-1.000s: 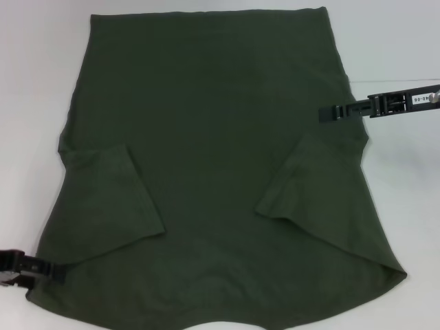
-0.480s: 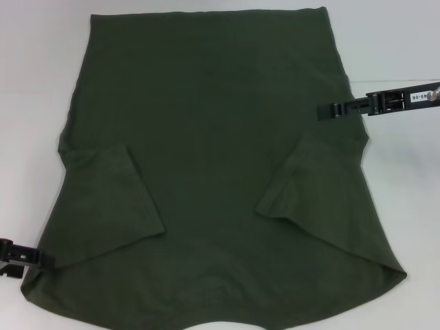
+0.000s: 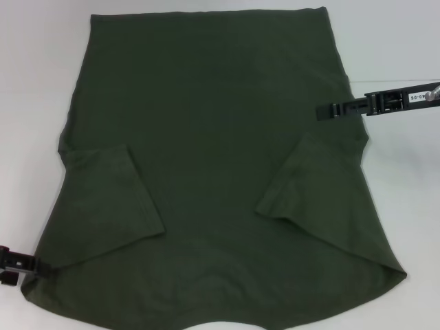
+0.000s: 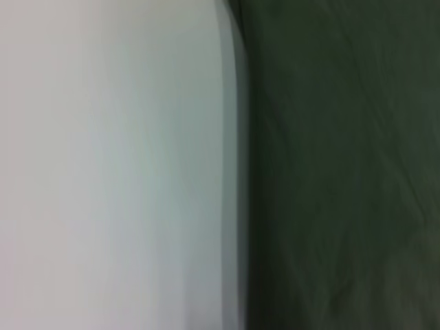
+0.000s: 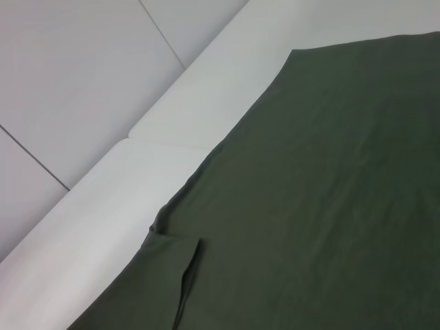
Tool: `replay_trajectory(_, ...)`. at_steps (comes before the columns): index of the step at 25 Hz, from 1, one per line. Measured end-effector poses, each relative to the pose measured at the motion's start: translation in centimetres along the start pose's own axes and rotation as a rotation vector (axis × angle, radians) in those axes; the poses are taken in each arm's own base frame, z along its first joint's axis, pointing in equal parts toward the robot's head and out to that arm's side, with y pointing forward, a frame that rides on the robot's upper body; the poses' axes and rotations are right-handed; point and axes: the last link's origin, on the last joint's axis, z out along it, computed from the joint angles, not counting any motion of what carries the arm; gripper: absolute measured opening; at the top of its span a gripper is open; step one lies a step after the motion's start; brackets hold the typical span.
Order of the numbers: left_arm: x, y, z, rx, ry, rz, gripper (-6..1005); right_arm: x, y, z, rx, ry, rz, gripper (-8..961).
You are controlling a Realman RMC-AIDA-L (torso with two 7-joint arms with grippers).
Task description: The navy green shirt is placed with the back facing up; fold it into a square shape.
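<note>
My left end effector (image 3: pixel 27 264) sat at the near left corner of the dark green shirt (image 3: pixel 213 158); my right end effector (image 3: pixel 328 111) reached over its right edge. How far either was open I could not tell. The shirt lay flat on the white table (image 3: pixel 34 82), plain side up, both sleeves folded inward, its long axis running away from me.
</note>
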Motion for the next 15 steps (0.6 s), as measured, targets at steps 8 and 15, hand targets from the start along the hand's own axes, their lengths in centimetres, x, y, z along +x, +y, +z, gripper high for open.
replay_trajectory(8, -0.16, 0.02, 0.56, -0.006, -0.005, -0.006, 849, 0.00, 0.02, 0.16, 0.002, -0.001, 0.000, 839)
replay_trajectory(15, -0.22, 0.24, 0.92, -0.016, -0.016, -0.003, 849, -0.04, 0.01, 0.21, 0.005, -0.002, -0.002, 839)
